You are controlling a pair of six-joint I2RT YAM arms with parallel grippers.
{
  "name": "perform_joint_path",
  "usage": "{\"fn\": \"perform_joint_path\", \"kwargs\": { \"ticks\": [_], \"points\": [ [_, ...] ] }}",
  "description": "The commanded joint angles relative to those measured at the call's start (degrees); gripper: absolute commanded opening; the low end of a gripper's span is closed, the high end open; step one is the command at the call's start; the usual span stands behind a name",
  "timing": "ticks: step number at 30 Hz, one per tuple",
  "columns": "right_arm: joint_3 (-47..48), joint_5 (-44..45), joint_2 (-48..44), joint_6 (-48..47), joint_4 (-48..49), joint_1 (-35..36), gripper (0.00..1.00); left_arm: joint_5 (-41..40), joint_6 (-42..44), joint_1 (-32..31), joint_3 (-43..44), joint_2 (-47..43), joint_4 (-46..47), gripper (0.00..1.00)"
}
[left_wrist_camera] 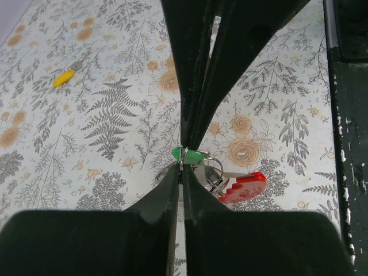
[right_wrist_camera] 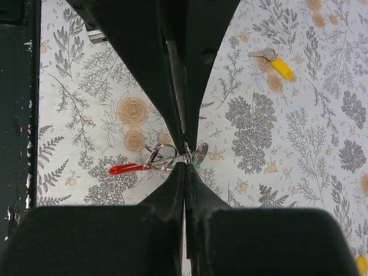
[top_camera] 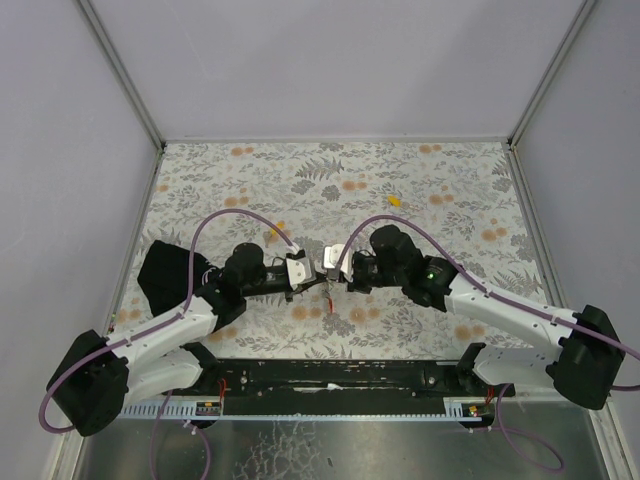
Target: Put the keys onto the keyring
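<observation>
Both grippers meet tip to tip above the middle of the floral mat. The keyring (left_wrist_camera: 244, 187) is a red tab on metal split rings (left_wrist_camera: 214, 172); it hangs below the tips in the top view (top_camera: 328, 300) and shows in the right wrist view (right_wrist_camera: 126, 168). My left gripper (left_wrist_camera: 181, 165) is shut on a thin ring wire. My right gripper (right_wrist_camera: 185, 161) is shut at the green key (left_wrist_camera: 191, 154), whose metal blade (right_wrist_camera: 200, 152) sticks out beside the tips. One yellow key (top_camera: 394, 200) lies apart on the mat, also seen in the left wrist view (left_wrist_camera: 64, 77) and the right wrist view (right_wrist_camera: 279, 65).
A second yellow object (right_wrist_camera: 362, 264) shows at the bottom right corner of the right wrist view. A black cloth-like shape (top_camera: 163, 275) lies by the left arm. The dark base rail (top_camera: 330, 375) runs along the near edge. White walls enclose the mat.
</observation>
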Motion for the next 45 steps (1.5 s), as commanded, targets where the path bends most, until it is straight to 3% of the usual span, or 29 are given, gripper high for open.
{"fn": "perform_joint_path", "kwargs": {
  "ticks": [1,15,18,28,45],
  "points": [
    [-1.21,2.31,-2.42,-1.56,2.62,0.3,0.0,-1.49,-5.94,0.49,1.67,0.32,5.7,0.0],
    [-6.65,2.17,-3.03,-0.65,9.84,0.23,0.01,-5.06,-18.17,0.83,-3.13,0.67,19.25,0.0],
    [-8.7,4.81,-4.98,0.34,12.75,0.26,0.16,-4.42,-17.55,0.81,-3.5,0.25,18.93,0.0],
    [-11.03,5.64,-9.81,3.29,17.88,0.3,0.32,-4.05,-15.54,0.78,-3.55,-0.07,17.42,0.0],
    [-6.89,10.0,-6.94,22.12,18.53,0.29,0.33,-5.1,-15.89,0.79,-4.1,-0.3,18.5,0.0]
  ]
}}
